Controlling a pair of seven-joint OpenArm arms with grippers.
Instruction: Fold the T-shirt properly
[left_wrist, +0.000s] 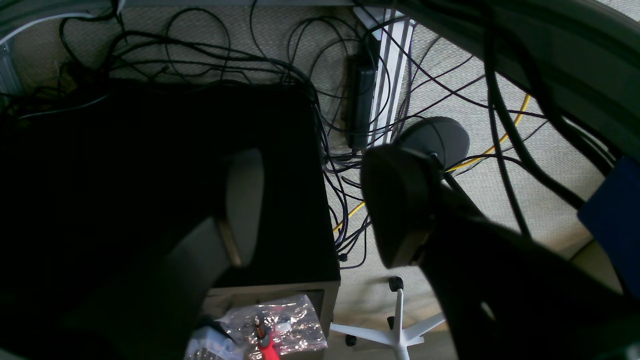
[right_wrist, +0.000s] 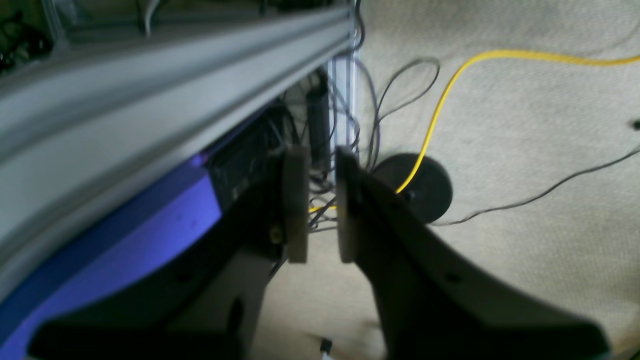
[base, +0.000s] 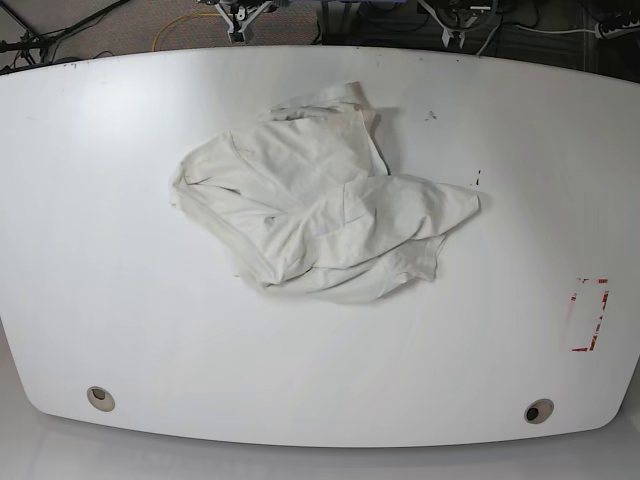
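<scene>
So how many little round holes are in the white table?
2. One round hole sits near the table's front edge on the base view's left, the other near the front edge on its right. The T-shirt might hide more.

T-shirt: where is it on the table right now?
In the base view the T-shirt lies crumpled near the table's middle, slightly toward the far edge, well left of the red marking.
</scene>
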